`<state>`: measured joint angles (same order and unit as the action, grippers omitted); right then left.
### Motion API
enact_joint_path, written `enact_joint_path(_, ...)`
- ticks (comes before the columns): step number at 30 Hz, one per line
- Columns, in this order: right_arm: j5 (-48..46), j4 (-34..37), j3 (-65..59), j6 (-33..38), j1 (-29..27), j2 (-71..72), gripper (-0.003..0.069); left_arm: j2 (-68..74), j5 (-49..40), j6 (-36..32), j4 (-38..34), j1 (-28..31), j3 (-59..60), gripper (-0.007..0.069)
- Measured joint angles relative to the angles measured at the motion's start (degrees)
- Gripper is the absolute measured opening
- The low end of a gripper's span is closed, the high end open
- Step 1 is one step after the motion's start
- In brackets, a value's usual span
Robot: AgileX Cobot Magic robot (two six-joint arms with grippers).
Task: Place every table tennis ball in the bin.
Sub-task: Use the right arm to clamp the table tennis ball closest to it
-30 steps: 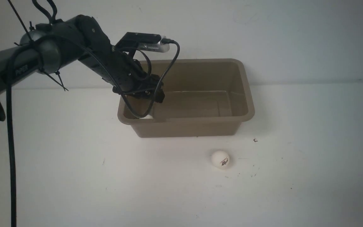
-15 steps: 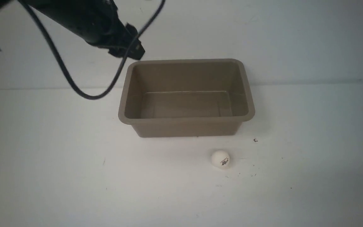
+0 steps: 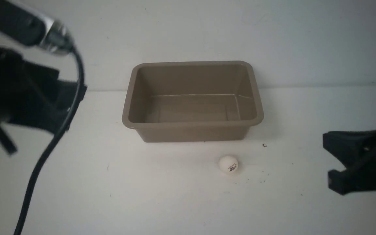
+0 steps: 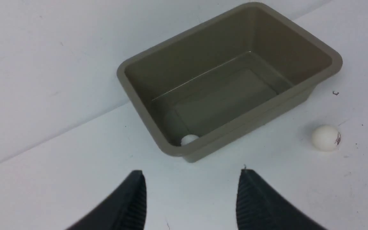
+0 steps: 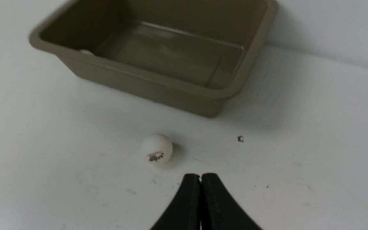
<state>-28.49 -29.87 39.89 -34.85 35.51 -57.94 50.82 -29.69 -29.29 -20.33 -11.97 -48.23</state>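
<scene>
The taupe bin (image 3: pixel 191 132) stands at the back middle of the white table. A plain white table tennis ball (image 4: pixel 188 139) lies inside it, in a near corner against the wall; the front view hides it behind the near wall. The second ball (image 3: pixel 228 164), with dark print, rests on the table just in front of the bin. My left gripper (image 4: pixel 192 179) is open and empty, held back from the bin over bare table. My right gripper (image 5: pixel 200 176) is shut with nothing in it, a short way from the printed ball (image 5: pixel 157 149).
My left arm (image 3: pixel 28 94) with its hanging cable fills the left edge of the front view, blurred. My right arm (image 3: pixel 364 160) juts in low at the right edge. A tiny dark speck (image 3: pixel 264 145) lies right of the bin. A white wall rises behind.
My left arm has lifted out of the bin and swung back to the left, leaving the plain ball inside. Its jaws have narrowed a little. My right arm has come into view.
</scene>
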Motion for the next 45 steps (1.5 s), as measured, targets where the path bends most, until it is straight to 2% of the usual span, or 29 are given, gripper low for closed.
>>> enact_joint_path(5, -1.0, -0.3, 4.8, 0.0, 0.1, -13.2, -0.0010, -12.4, 2.0, 3.5, 0.0, 0.0, 12.2, 0.0329)
enact_joint_path(8, -1.2, 0.1, 7.3, 0.5, 0.1, -19.9, -0.0001, -17.0, 0.7, 4.9, 0.0, 0.0, 15.3, 0.0308)
enact_joint_path(12, -1.3, 4.0, 11.4, 5.7, 0.1, -25.7, 0.0062, -18.8, -2.2, 5.5, 0.0, 0.0, 15.6, 0.0283)
enact_joint_path(14, -1.4, 7.2, 14.2, 9.7, 0.1, -28.5, 0.0131, -19.0, -4.0, 6.0, 0.0, 0.0, 15.6, 0.0277)
enact_joint_path(18, -3.7, 12.6, 19.8, 16.5, 0.1, -34.1, 0.0323, -19.0, -7.9, 6.5, 0.1, 0.0, 15.6, 0.0268)
enact_joint_path(22, -7.1, 14.9, 25.8, 18.3, 0.1, -40.1, 0.0515, -19.6, -9.6, 6.6, 0.2, 0.0, 15.6, 0.0268)
enact_joint_path(25, -9.9, 15.1, 29.6, 18.9, 0.1, -44.6, 0.0596, -22.1, -11.0, 6.6, 0.2, 0.0, 15.6, 0.0268)
enact_joint_path(34, -10.8, 17.1, 34.5, 20.9, 0.1, -51.0, 0.0613, -33.9, -16.5, 7.1, 0.2, 0.0, 15.6, 0.0268)
enact_joint_path(45, -10.1, 17.3, 35.1, 21.1, 0.1, -54.6, 0.0589, -36.3, -21.3, 9.0, 0.2, 0.0, 15.6, 0.0268)
